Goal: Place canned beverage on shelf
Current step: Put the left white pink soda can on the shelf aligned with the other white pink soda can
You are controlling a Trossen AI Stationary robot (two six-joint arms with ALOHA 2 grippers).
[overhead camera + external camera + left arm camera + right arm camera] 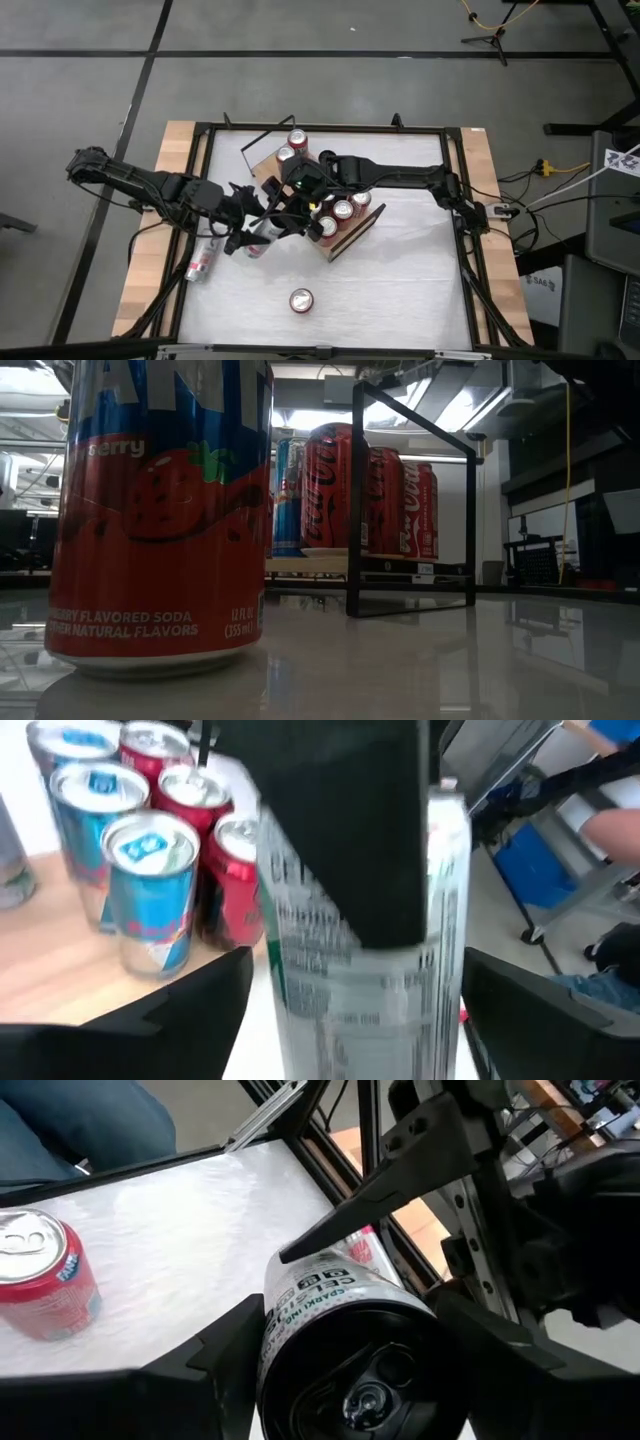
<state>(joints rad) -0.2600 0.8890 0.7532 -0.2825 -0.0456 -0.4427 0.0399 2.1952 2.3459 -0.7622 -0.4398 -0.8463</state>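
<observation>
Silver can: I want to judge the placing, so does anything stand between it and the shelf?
The left gripper brackets the silver can, fingers open, while the right gripper holds it. Red and blue cans already crowd the shelf beside it.

We see red cans [185, 795] and blue-and-silver cans [150, 890] on the light-brown shelf [45, 970], and a white-and-silver can [370, 990].

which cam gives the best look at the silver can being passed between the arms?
The right wrist view: the silver can is in the lower middle of the frame, label legible, between the right tool fingers. The left wrist view shows its side, partly hidden behind a dark finger. The high view shows only a sliver. The low view misses it.
</observation>
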